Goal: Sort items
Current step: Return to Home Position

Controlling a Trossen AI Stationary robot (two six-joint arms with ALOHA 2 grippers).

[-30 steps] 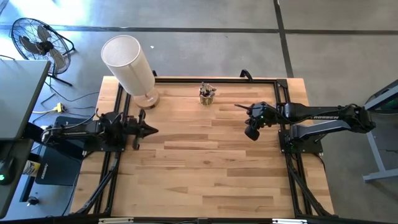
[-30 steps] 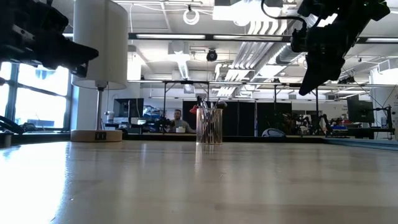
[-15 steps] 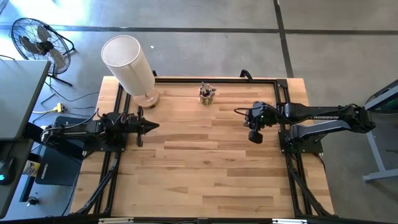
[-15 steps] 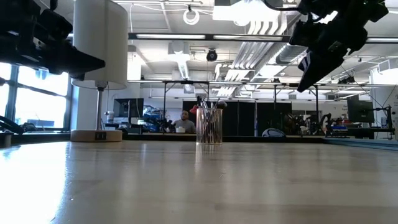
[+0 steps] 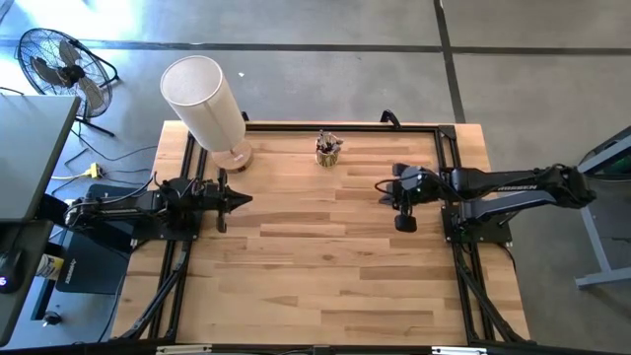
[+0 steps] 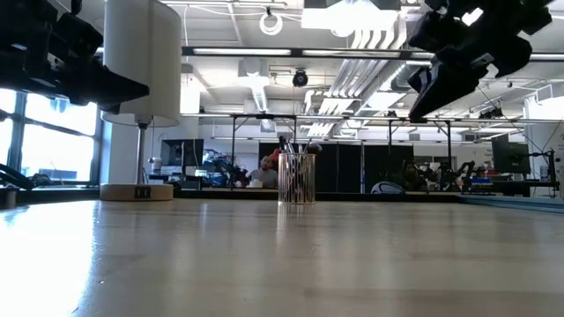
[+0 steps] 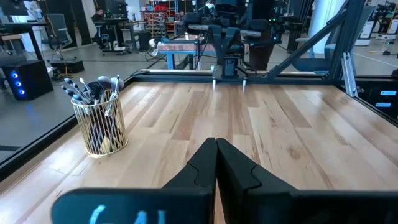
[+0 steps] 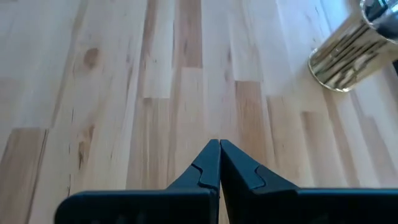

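Observation:
Several slim makeup brushes (image 5: 328, 142) stand bristles-up in a small gold wire cup (image 7: 99, 127) that rests on its base near the table's far edge; the cup (image 6: 297, 178) also shows in the low view and in the right wrist view (image 8: 348, 56). My left gripper (image 5: 246, 200) hovers shut over the table's left side, pointing right, well left of the cup. My right gripper (image 5: 380, 185) hovers shut over the right side, pointing left, to the right of and nearer than the cup. Both sets of fingertips (image 7: 216, 143) (image 8: 219, 144) meet with no gap.
A tall white lamp (image 5: 204, 97) stands on its round base (image 5: 234, 156) at the far left corner, close to my left arm. Black frame rails (image 5: 449, 212) run along the table's sides. Bare wooden boards (image 5: 315, 266) fill the middle and near part.
My right gripper has drifted a little toward the table's near edge and tipped from pointing steeply down to a flatter pose, staying shut. My left gripper has sunk slightly. The cup and brushes have stayed put.

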